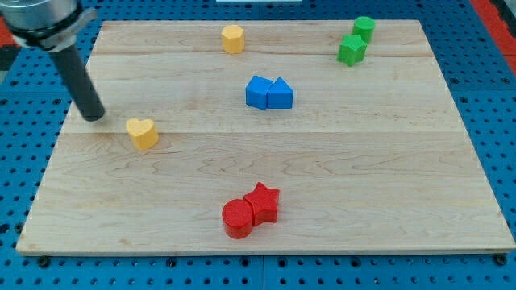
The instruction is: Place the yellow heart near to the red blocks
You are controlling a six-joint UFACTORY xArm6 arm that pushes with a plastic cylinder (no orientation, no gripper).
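1. No jaws here; only my tip (94,118), at left of frame, just left of yellow heart (142,133), not touching.
2. Red cylinder (237,219) and red star (263,203) touching, bottom centre of surface (387,193), well apart from heart.

A pale wooden board (387,177) lies on a blue pegboard surface (500,97). Near the view's top edge sits a yellow hexagonal block (233,39). Toward the top right, a green cylinder (364,29) touches a green star (351,50). Near the centre, two blue blocks (269,93) sit pressed together.
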